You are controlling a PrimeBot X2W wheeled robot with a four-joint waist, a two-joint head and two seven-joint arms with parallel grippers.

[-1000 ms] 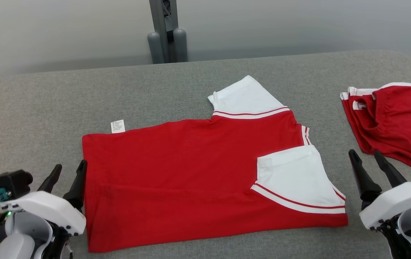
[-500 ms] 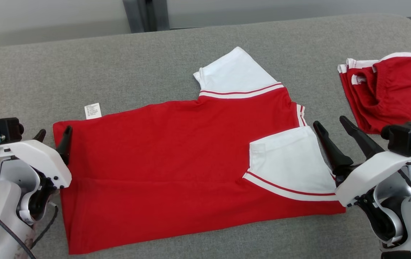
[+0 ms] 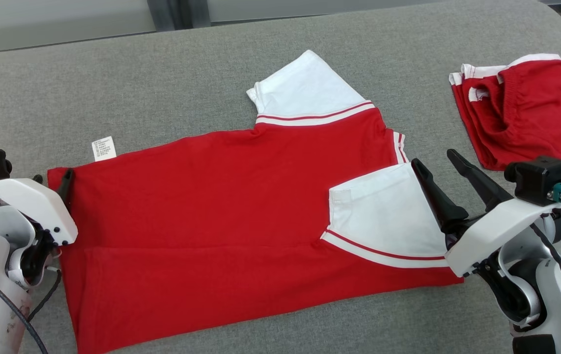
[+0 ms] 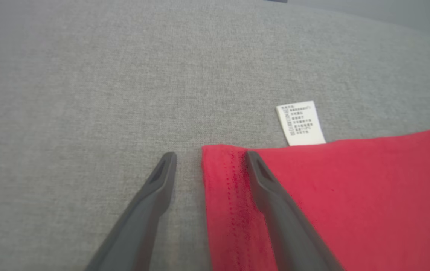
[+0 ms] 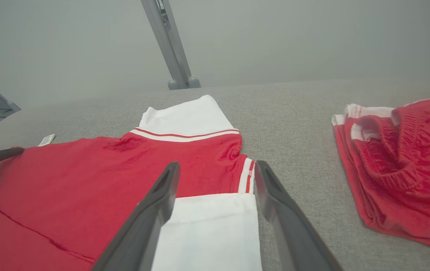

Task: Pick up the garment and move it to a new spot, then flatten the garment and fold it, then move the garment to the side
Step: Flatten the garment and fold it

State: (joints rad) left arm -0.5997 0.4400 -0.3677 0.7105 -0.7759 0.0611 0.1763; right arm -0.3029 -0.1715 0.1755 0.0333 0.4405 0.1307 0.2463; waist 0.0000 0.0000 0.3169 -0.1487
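We cannot read the care label (image 4: 301, 122); the head view's bottom edge crops the red shirt (image 3: 221, 211).

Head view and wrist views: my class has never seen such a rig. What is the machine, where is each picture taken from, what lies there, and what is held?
It is a two-armed robot. The wide picture comes from a camera on its head, looking down; the other two come from wrist cameras looking along each gripper's two dark fingers. On the grey table lies a red shirt spread flat, one white sleeve folded onto it, a care label at its edge. Folded red shorts lie apart, to the robot's right. The left gripper straddles the shirt's corner; the right gripper hangs by the folded sleeve. Both are open and hold nothing.
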